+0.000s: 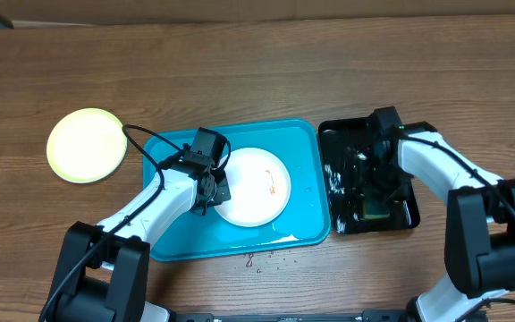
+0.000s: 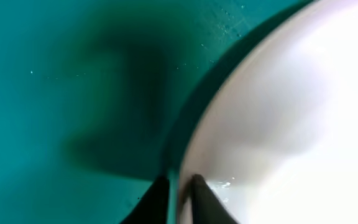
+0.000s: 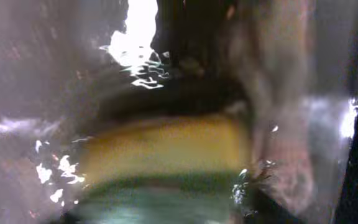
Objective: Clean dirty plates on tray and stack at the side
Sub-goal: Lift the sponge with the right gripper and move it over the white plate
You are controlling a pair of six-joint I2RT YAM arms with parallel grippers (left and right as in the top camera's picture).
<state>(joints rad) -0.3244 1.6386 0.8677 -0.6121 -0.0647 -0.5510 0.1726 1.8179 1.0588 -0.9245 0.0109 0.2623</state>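
Plates: we see two in the overhead view; a white plate (image 1: pixel 253 186) lies inside the turquoise tray (image 1: pixel 293 143), in its middle-right part, w/ an orange smear (image 1: pixel 273 182) on its face; a yellow-green plate (image 1: pixel 85 145) lies flat on the wood table (image 1: pixel 257 72), well apart from the tray, on the robot's left side.

The left gripper (image 1: pixel 214 189) is at the left edge of the white plate; in the left wrist view its two dark fingers (image 2: pixel 207 200) stand nearly together, w/ the plate's rim between them, so we read it as pinching the rim; one finger is on the tray side, the other over the plate's face; a dark shadow lies on the tray floor beside the rim.

A black tray (image 1: pixel 329 134) stands just beside the turquoise one, on its right, and looks wet and glossy; the right gripper (image 1: pixel 375 183) is down inside it. The right wrist view is blurred and full of wet glare; we make out a sponge (image 3: pixel 166 149), yellow on top w/ a green layer below, close under the camera; if the jaws are apart or holding it, we cannot tell.

Some small specks (image 1: pixel 259 259) lie on the table just in front of the turquoise tray.
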